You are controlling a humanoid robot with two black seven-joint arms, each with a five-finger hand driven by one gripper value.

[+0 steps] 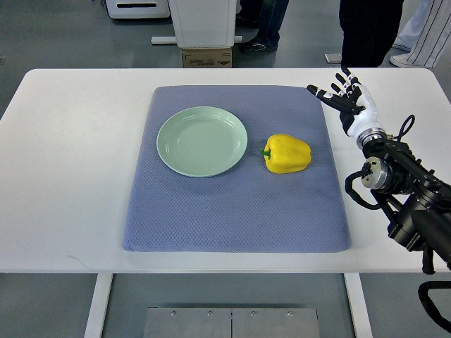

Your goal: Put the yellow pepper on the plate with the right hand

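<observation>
I see the yellow pepper (287,153) lying on its side on the blue mat (232,211), right of centre, its green stem pointing left toward the plate (202,141). The pale green round plate sits upright in the mat's far left part, just beside the pepper, not touching.

Between your right hand (347,95), fingers spread above the far right edge of the blue-grey textured mat (232,211), and the glossy yellow bell pepper (287,153), you have bare mat and nothing standing. The pale green round plate (202,141) lies just left of the pepper, a narrow strip between them.
</observation>
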